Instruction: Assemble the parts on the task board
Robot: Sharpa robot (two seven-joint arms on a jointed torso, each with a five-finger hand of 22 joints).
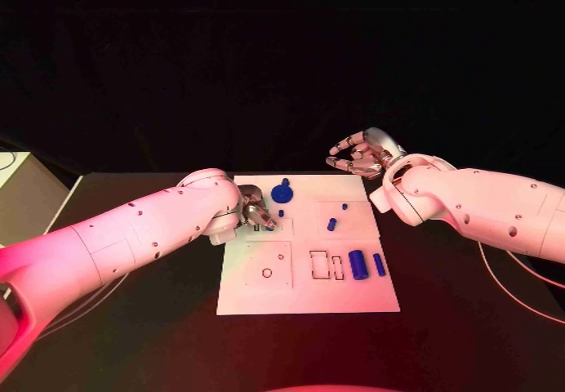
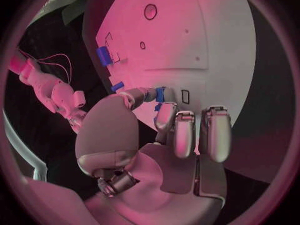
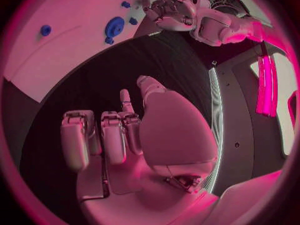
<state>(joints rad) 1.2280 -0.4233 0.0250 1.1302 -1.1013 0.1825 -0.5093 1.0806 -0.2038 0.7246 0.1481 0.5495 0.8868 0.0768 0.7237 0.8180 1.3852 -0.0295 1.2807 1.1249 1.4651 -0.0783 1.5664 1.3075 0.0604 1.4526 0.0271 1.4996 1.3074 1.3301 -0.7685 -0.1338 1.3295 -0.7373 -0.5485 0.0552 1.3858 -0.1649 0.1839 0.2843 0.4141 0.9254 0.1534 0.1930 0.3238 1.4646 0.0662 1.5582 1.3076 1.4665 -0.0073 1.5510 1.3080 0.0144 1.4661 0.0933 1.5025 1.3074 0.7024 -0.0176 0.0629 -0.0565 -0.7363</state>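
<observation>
The white task board (image 1: 309, 290) lies in the middle of the black table. My left hand (image 1: 257, 208) hovers over the board's far left part and pinches a small blue part (image 2: 160, 94) between thumb and a finger, close to a small rectangular slot (image 2: 185, 96). My right hand (image 1: 360, 155) is raised beyond the board's far right corner, its fingers half curled and apart, holding nothing. On the board lie a blue round disc (image 1: 282, 193), a small peg (image 1: 280, 213), a short piece (image 1: 332, 223), a thick cylinder (image 1: 357, 265) and a thin bar (image 1: 379, 263).
Open rectangular slots (image 1: 320, 265) and a small round hole (image 1: 267, 273) sit in the board's near half. A pale box (image 1: 24, 192) stands at the table's far left. Bare black table (image 1: 471, 327) surrounds the board.
</observation>
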